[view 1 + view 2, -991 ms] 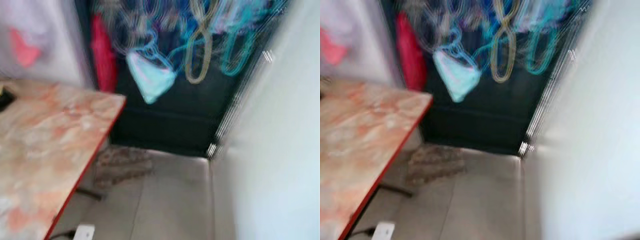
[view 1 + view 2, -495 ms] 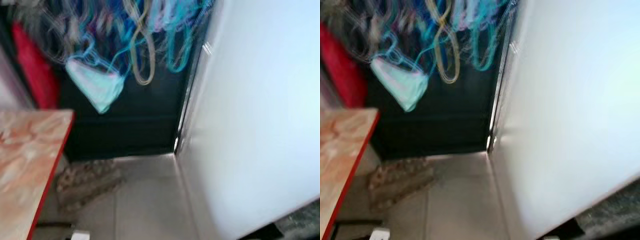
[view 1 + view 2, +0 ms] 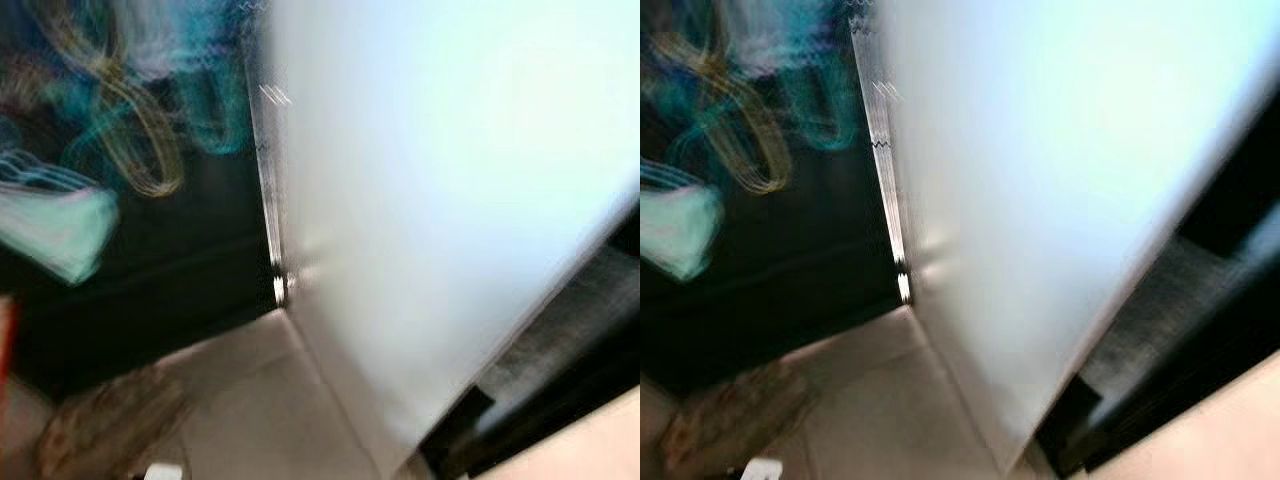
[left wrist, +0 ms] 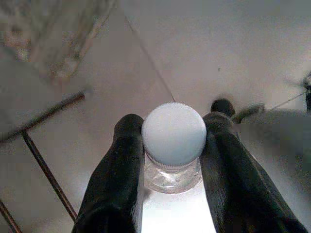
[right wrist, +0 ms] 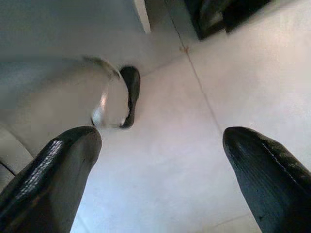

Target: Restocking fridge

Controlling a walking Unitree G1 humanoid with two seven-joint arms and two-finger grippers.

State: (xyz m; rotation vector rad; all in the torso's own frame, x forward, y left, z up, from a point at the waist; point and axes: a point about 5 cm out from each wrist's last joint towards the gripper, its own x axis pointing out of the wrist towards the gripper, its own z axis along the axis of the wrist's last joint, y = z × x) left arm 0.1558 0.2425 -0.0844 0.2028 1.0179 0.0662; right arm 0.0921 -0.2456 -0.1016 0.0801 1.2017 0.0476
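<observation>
1. Left gripper [image 4: 168,141] is clamping a clear bottle [image 4: 171,175] just under its white cap [image 4: 174,133], one black finger [image 4: 124,160] pressing on each side; the bottle is hanging cap-outward over the tiled floor [image 4: 233,53].
2. Right gripper [image 5: 160,145] is carrying nothing, its two fingers [image 5: 63,155] spread wide and pointing down at the floor, with the robot's foot [image 5: 129,92] lying beyond them.
3. Head views are blurring with motion; a broad white panel [image 3: 450,200], probably the fridge's side or door, is taking up the right half, with a dark doorway [image 3: 170,270] hung with coloured hangers [image 3: 130,130] on the left.
4. Progress, as a judgement: the bottle is in hand but not yet stocked. No open fridge or shelf is showing, so reaching the fridge, opening it and placing the bottle are all remaining.
</observation>
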